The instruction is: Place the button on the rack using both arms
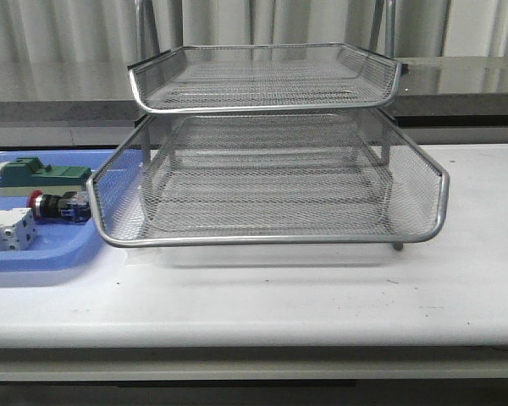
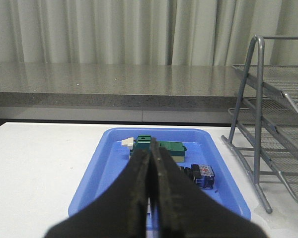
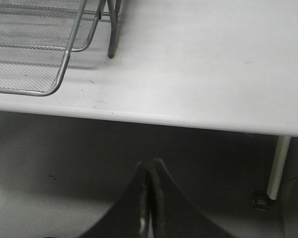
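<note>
Nothing is done yet — the rack [image 1: 271, 169] holds no button, the button [image 1: 57, 205] lies in the blue tray [image 1: 34, 258] beside it, and both the left gripper [image 2: 152, 168] and right gripper [image 3: 150, 188] are clenched empty — pick, handover, placement remain.

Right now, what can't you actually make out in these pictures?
- Button: in the left wrist view the closed left gripper covers its red head.
- White-grey block: cut off by the front view's edge.
- Rack: its lowest tier is hidden behind the wider tier.
- Right gripper: shut, off the table's front edge.
</note>
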`<state>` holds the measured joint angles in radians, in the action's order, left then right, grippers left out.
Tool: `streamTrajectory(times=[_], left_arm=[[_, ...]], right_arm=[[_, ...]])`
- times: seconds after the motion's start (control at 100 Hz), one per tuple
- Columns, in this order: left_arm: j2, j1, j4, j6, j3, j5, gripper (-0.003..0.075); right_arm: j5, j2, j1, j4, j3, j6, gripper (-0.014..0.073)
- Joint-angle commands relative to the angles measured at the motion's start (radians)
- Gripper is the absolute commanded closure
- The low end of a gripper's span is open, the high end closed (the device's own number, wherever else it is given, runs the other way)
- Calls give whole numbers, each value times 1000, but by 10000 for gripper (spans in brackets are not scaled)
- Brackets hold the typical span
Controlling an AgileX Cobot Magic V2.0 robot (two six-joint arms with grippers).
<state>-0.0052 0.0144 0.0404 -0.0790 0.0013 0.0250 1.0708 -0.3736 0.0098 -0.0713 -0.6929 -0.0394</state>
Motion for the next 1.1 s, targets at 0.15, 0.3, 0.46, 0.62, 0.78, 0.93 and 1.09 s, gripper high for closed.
streamTrajectory(times=[0.15, 0.3, 0.46, 0.62, 0.78, 0.93, 1.09], left_arm=[[-29, -7, -10, -7, -5, -116, 740], [26, -7, -30, -7, -138, -38, 740], [176, -7, -32, -7, -326, 72, 740], [412, -7, -34, -5, -551, 270, 740], [673, -7, -34, 4, -768, 419, 740], [901, -7, -40, 59, -954, 537, 740], [1133, -7, -40, 140, -1133, 641, 740]], right_arm=[[-60, -8, -6, 1, -32, -4, 663], [-60, -8, -6, 1, -32, -4, 663], [-60, -8, -6, 1, -32, -4, 663], [-60, -8, -6, 1, -32, -4, 663], [-59, -8, -6, 1, -32, -4, 663], [-59, -8, -6, 1, -32, -4, 663], [-58, -8, -6, 1, -32, -4, 663]])
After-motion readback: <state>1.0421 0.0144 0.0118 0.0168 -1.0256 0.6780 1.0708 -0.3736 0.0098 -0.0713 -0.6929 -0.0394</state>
